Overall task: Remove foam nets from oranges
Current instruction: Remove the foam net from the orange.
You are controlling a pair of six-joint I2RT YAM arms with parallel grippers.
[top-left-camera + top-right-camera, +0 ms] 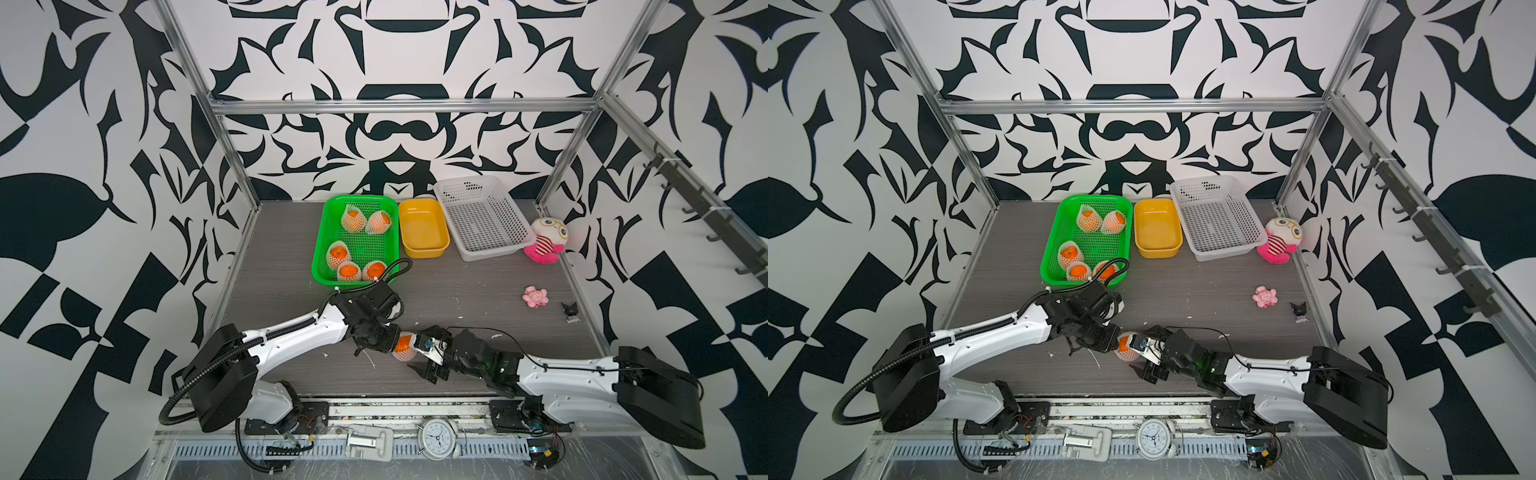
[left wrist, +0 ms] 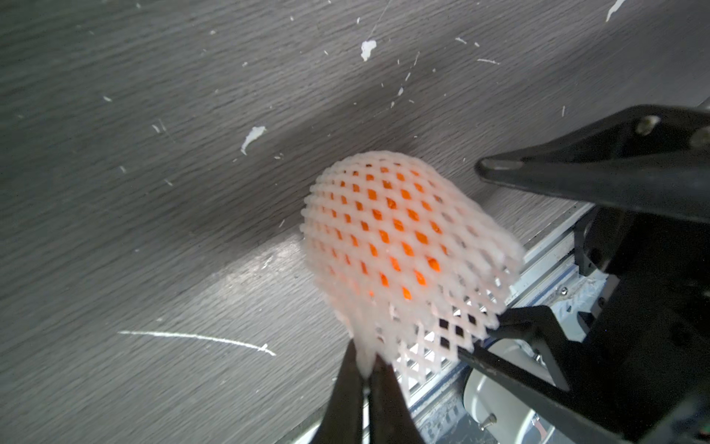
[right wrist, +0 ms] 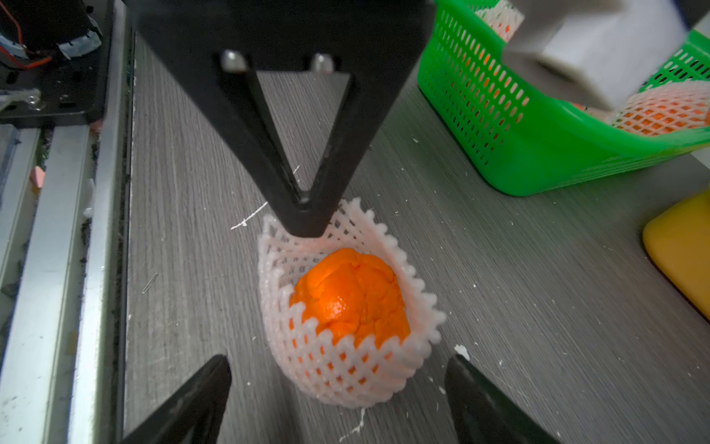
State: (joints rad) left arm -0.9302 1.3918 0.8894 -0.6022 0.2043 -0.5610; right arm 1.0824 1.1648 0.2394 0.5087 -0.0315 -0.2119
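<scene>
The left end effector (image 2: 365, 363) is closed on the rim of the net (image 2: 384, 230); the right end effector (image 3: 340, 361) is spread wide, empty, around the orange (image 3: 349, 292) at the front of the bench (image 3: 538, 307). Pulled unbraced, the foam could be torn or the orange dragged.

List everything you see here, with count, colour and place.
oranges: six, orange; five in green basket, one at front centre
foam nets: six, white; one around each orange
green basket: one; back left
tub: one, yellow; beside it, empty
white basket: one; right of tub, empty
plush toy: one, white-pink; beside white basket
small toy: one, pink; right side
figurine: one, black; right edge
alarm clock: one, white; front rail
left gripper: shut on front net's rim
right gripper: open, straddling that orange
</scene>
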